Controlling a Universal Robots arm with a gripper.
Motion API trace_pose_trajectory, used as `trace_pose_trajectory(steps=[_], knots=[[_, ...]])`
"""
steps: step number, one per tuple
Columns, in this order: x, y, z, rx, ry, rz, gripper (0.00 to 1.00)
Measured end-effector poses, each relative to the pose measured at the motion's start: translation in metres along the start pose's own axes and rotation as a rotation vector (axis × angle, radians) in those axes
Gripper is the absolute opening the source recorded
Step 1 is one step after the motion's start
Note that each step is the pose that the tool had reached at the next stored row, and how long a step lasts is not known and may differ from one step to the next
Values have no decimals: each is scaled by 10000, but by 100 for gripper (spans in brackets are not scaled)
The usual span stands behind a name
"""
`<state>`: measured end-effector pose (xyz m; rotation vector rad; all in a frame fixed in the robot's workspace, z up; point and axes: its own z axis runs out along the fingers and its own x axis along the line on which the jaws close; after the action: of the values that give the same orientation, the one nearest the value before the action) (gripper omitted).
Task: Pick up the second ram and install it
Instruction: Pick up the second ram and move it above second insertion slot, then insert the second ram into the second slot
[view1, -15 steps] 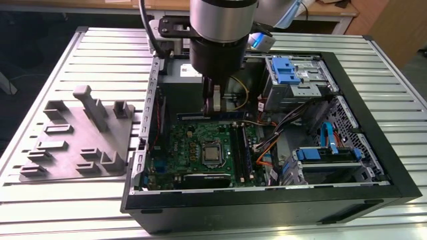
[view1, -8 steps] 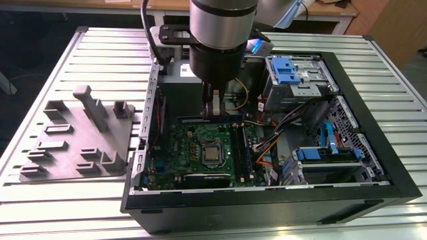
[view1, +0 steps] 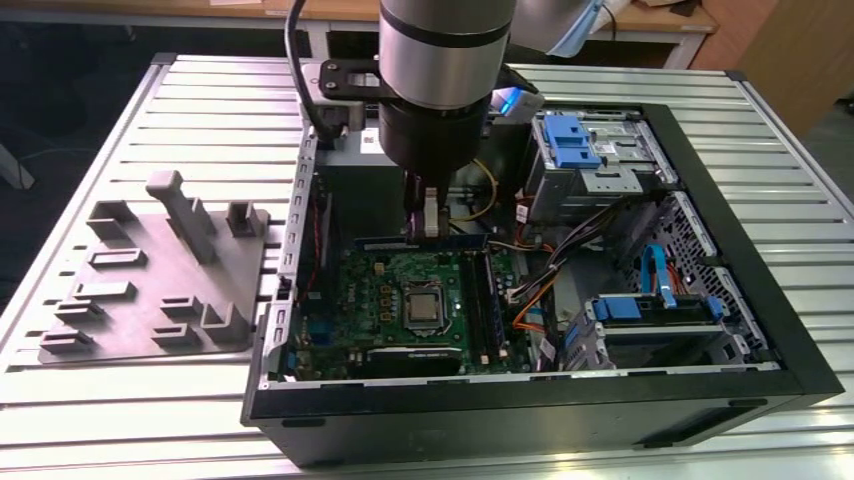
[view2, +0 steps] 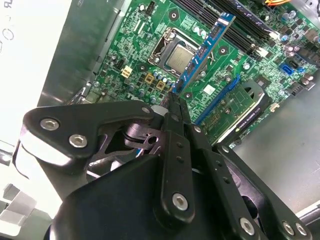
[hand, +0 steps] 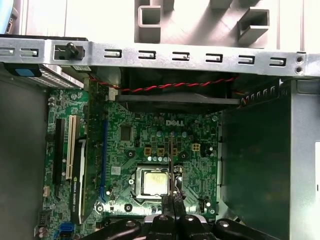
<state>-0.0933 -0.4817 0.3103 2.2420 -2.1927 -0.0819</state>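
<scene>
The grey holder tray (view1: 147, 270) sits on the exterior view's left, outside the computer case. The pick-up looks done: the gripper (view1: 427, 230) is clamped on the second ram (view2: 205, 47), which hangs over the motherboard (view1: 354, 290) near the processor (view1: 424, 306). Seating it remains. The black slots (view1: 489, 310) lie further right, crowded by loose cables (view1: 534, 295) and the drive cage (view1: 594, 150).

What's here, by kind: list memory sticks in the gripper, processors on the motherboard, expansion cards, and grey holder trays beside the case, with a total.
Slim blue memory stick, clamped in the gripper: 1
Square silver processor on the green motherboard: 1
Black-shrouded expansion card: 1
Grey moulded holder tray on the table: 1
Total: 4
</scene>
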Motion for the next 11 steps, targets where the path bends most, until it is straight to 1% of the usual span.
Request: trace_pose_trajectory(steps=[11], knots=[[0, 0, 5, 1, -2, 0, 11]])
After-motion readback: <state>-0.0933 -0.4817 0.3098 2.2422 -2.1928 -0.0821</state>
